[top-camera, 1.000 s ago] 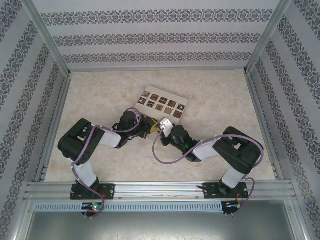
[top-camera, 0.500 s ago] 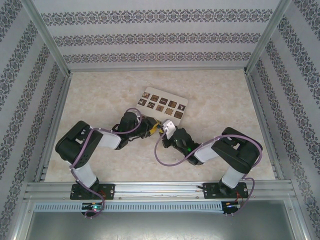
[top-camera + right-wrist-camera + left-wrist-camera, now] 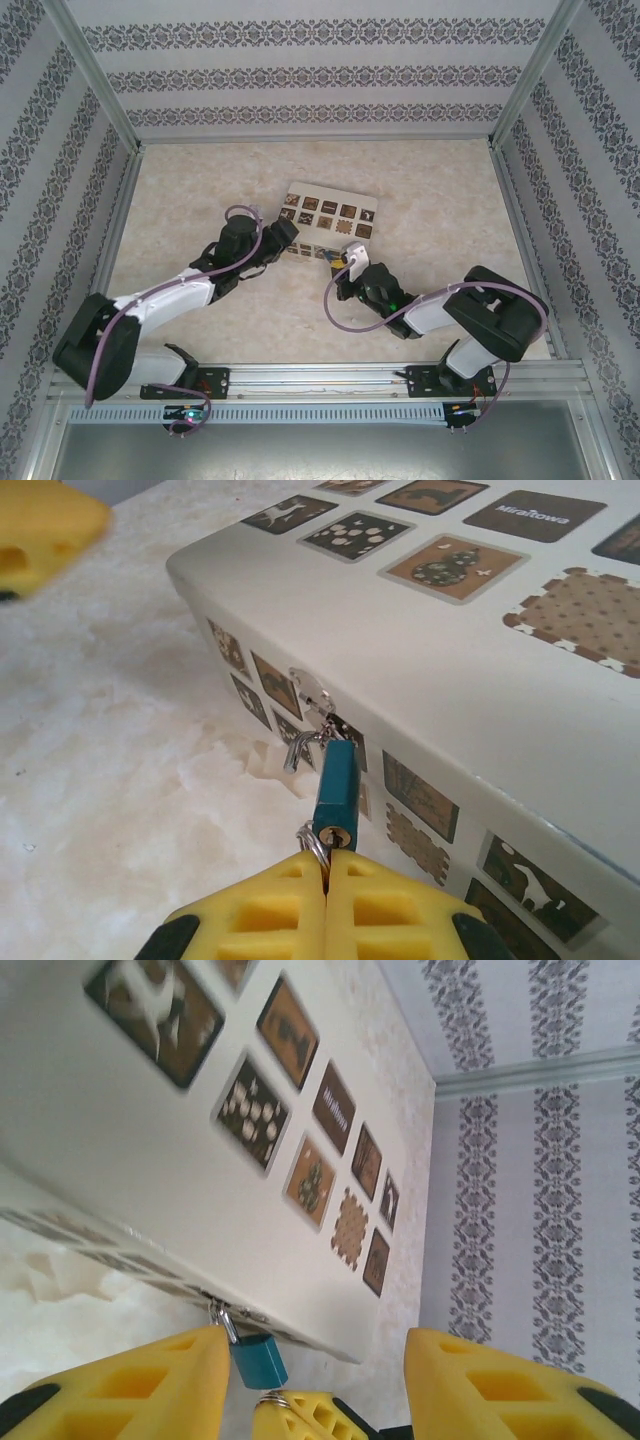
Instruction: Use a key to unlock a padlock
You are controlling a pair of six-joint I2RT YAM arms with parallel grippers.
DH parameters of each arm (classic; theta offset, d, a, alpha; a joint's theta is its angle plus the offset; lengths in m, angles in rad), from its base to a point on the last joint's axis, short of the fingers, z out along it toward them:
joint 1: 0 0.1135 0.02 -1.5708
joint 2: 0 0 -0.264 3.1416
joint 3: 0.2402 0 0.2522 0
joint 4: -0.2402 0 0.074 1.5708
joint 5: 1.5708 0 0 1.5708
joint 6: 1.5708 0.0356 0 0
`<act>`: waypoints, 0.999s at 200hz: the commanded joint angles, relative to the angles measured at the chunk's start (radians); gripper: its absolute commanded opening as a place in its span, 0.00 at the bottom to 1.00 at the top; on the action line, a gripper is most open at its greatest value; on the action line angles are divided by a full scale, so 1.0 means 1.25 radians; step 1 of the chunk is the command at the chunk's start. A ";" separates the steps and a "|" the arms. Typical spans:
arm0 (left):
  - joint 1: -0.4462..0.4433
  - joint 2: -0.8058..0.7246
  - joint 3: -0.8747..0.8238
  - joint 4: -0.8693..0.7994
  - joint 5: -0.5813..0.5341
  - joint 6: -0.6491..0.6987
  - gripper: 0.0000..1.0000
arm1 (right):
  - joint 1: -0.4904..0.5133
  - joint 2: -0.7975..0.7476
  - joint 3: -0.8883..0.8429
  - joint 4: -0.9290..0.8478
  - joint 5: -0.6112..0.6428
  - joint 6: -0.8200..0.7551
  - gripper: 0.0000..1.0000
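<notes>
Teal padlock (image 3: 333, 785) hangs at box (image 3: 450, 670) edge; right hand (image 3: 326, 868) pinches key ring (image 3: 312, 841), left hand (image 3: 315, 1358) spread.

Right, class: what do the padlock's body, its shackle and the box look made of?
The padlock body looks like metal under a smooth, slightly glossy teal coat. The shackle is bare silvery metal, probably steel: it glints. The box seems printed cardboard, matte beige with printed tiles, though thin wood is possible.

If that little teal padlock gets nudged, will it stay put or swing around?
Probably swings: the padlock hangs by its thin shackle from a hasp on the box. Likely light and stiff, being small with a hard-looking body.
</notes>
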 commanded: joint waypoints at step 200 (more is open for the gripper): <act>0.004 -0.066 0.254 -0.342 -0.239 0.410 0.64 | -0.136 -0.021 -0.022 -0.071 -0.107 0.549 0.00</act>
